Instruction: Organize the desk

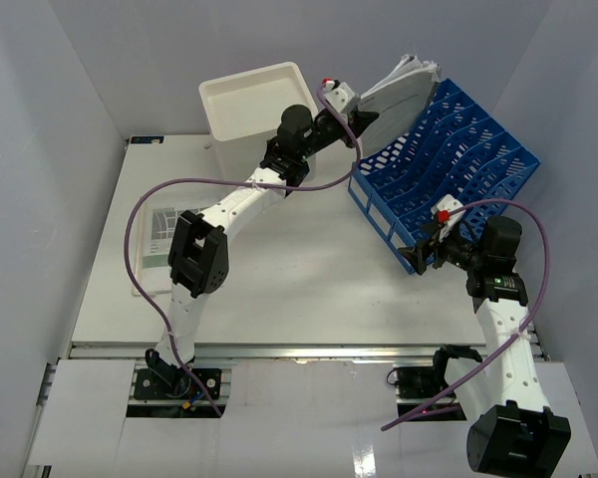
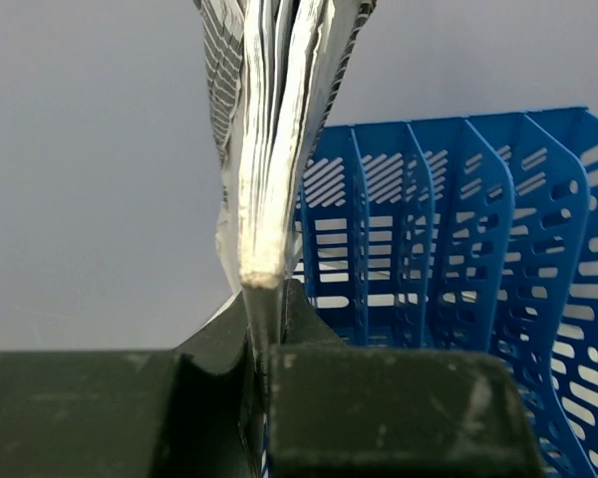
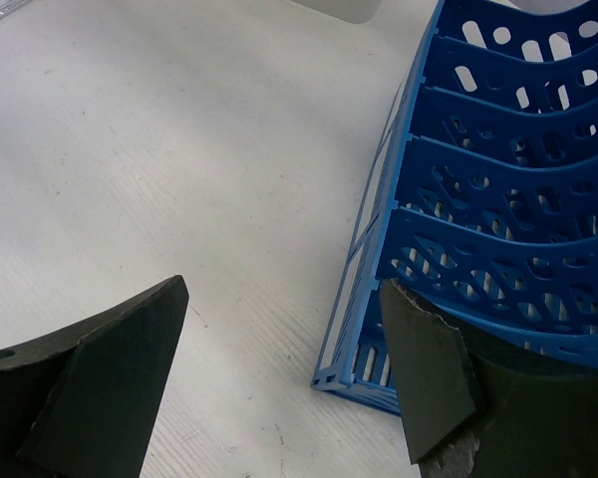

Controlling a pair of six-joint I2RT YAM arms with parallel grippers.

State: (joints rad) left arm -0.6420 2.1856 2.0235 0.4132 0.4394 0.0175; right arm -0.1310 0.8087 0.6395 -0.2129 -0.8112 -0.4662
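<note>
The left gripper, clamped shut on a grey sheaf of papers, holds it at the far end of the blue slotted plastic file rack. The right gripper stands wide open and empty at the rack's near corner.

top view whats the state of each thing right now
left gripper, shut on paper stack, raised
right gripper, open, empty
paper stack, pinched at its edge, fanned out, by blue rack
blue rack, upright on desk, slots look empty
white bin, looks empty

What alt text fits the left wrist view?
The left gripper is shut on the bottom edge of a stack of papers, which fans out upward. A blue file sorter with slotted dividers stands just behind, to the right.
</note>
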